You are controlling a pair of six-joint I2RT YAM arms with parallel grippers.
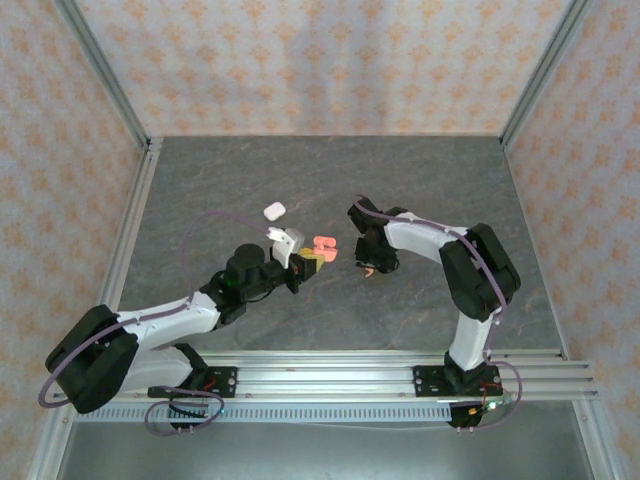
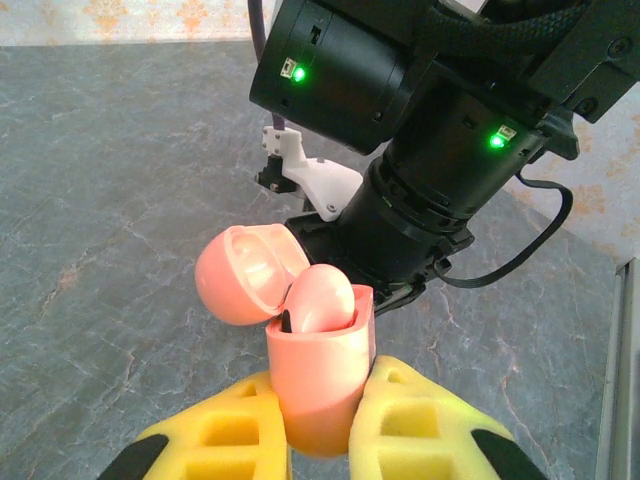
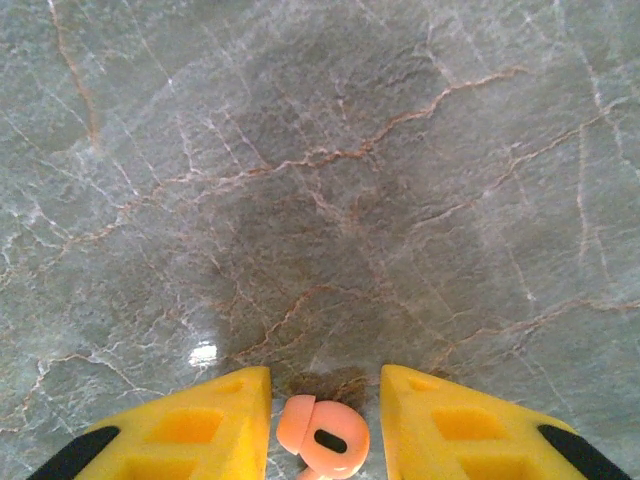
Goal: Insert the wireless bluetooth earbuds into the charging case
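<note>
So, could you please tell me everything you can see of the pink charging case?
The pink charging case is a smooth, glossy, plastic-looking coral pebble. Its domed lid is hinged open, tipped back to the left in the left wrist view, its hollow inside showing. A rounded pink earbud sits in the body's opening. The case stands roughly upright, its lower body clamped between the left gripper's yellow fingers, which press on both sides. The right arm's wrist sits close behind it.
</note>
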